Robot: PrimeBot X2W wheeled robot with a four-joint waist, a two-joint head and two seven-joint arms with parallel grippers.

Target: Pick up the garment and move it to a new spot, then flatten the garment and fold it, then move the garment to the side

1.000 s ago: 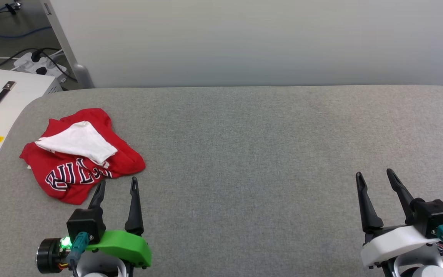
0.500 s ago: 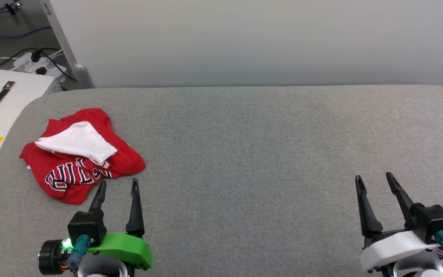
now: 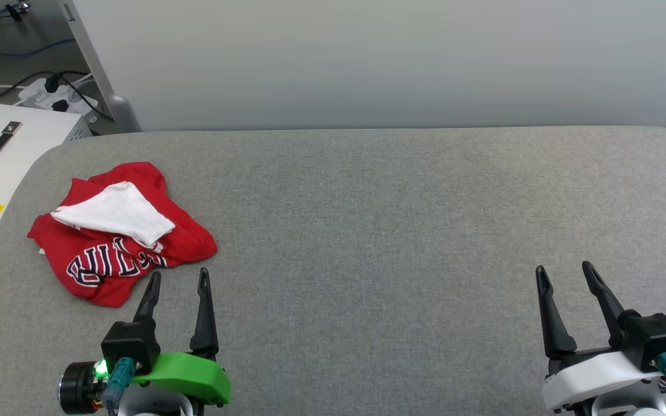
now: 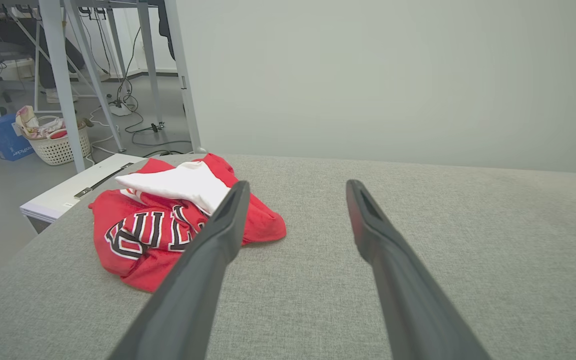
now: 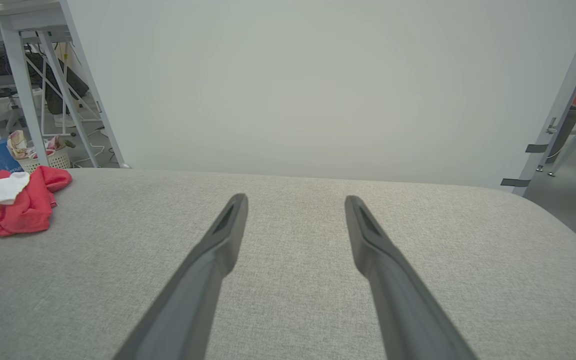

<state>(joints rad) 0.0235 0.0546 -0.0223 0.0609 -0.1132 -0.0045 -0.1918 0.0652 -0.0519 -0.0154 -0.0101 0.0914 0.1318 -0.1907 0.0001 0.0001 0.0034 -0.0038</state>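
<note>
Nothing of the task looks done yet. The garment (image 3: pixel 96 257) lies in a crumpled heap on the grey counter (image 3: pixel 367 231), with a white sleeve (image 3: pixel 116 211) flopped over the red and the lettering (image 3: pixel 107 264) half hidden. It sits just ahead of the left end effector (image 3: pixel 179 273) and a little to its left, apart from it. That end effector stands wide and empty. The right end effector (image 3: pixel 563 268), also wide and empty, has the garment far off to its left. Picking up, moving, flattening, folding and setting aside all seem left to do.
</note>
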